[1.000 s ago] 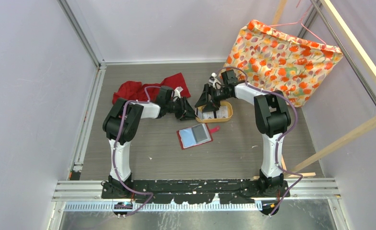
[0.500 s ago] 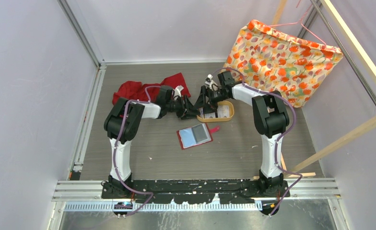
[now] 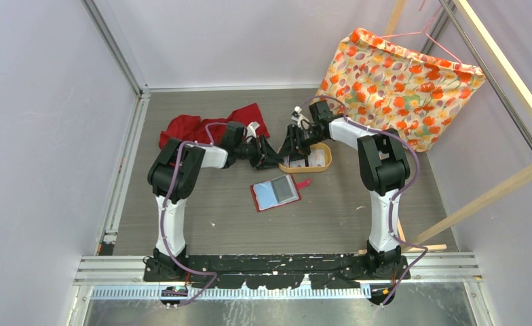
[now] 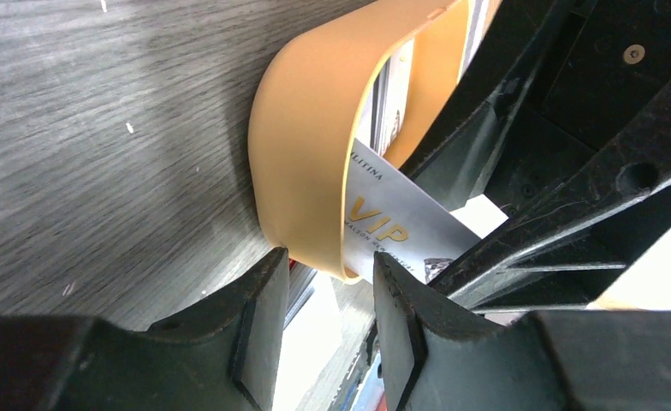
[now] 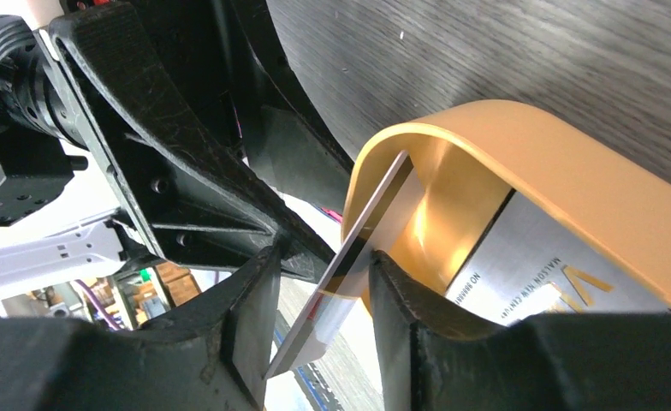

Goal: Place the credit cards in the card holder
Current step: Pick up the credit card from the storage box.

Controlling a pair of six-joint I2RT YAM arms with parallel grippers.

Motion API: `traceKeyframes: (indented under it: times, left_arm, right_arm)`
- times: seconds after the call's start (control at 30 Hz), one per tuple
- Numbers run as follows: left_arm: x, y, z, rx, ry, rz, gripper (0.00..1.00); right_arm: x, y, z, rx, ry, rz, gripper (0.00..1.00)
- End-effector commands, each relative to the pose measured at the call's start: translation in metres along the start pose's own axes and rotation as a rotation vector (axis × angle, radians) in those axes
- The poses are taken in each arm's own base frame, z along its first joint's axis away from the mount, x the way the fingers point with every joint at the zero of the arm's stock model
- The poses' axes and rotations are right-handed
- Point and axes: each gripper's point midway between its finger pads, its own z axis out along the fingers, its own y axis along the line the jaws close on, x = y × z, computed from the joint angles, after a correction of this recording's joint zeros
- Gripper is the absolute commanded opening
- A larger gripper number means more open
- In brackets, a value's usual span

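From above, both grippers crowded the left end of the oval tan tray (image 3: pixel 323 157), which hid their fingertips. The red card holder (image 3: pixel 275 193) lay open and flat on the grey table (image 3: pixel 216 210), near the tray and apart from both grippers. The left wrist camera showed the left gripper (image 4: pixel 328 270), its jaws apart astride the tray's rounded end wall and a corner of a silver VIP card (image 4: pixel 396 229); whether they pinched could not be told. The right wrist camera showed the right gripper (image 5: pixel 319 265), its jaws parted around a tilted credit card (image 5: pixel 353 244) seen edge-on, leaning on the rim, with a gap on one side.
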Motion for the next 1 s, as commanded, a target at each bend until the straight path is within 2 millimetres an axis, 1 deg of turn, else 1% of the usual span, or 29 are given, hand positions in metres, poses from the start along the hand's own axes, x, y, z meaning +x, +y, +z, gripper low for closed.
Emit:
traceKeyframes:
  times: [0.0, 0.27, 0.37, 0.43, 0.5, 0.6, 0.7, 0.87, 0.97]
  left_arm:
    - [-0.004, -0.007, 0.004, 0.015, 0.000, 0.020, 0.43]
    - [-0.007, 0.002, 0.003, -0.024, -0.008, -0.002, 0.43]
    - [-0.009, 0.001, 0.002, -0.024, -0.016, 0.001, 0.43]
    - [-0.011, -0.002, 0.000, -0.016, -0.023, 0.009, 0.42]
    - [-0.014, -0.008, -0.003, -0.001, -0.040, 0.025, 0.42]
    - [-0.019, -0.021, -0.012, 0.030, -0.072, 0.058, 0.42]
    - [-0.023, -0.040, -0.024, 0.072, -0.108, 0.104, 0.42]
    - [-0.022, -0.070, -0.052, 0.119, -0.175, 0.204, 0.43]
    - [-0.016, -0.082, -0.075, 0.096, -0.238, 0.297, 0.45]
  right_arm:
    - [-0.017, 0.024, -0.023, 0.016, -0.070, -0.105, 0.44]
    - [-0.017, 0.017, -0.027, 0.036, -0.070, -0.102, 0.30]
    - [-0.016, 0.014, -0.027, 0.042, -0.068, -0.098, 0.16]
    - [-0.016, 0.013, -0.028, 0.050, -0.070, -0.100, 0.09]
    - [-0.017, 0.012, -0.030, 0.062, -0.076, -0.109, 0.04]
    - [-0.019, 0.014, -0.034, 0.079, -0.089, -0.137, 0.01]
    - [-0.020, 0.018, -0.042, 0.092, -0.099, -0.176, 0.01]
    - [-0.017, 0.024, -0.062, 0.123, -0.094, -0.302, 0.01]
    - [-0.007, 0.036, -0.077, 0.121, -0.070, -0.411, 0.01]
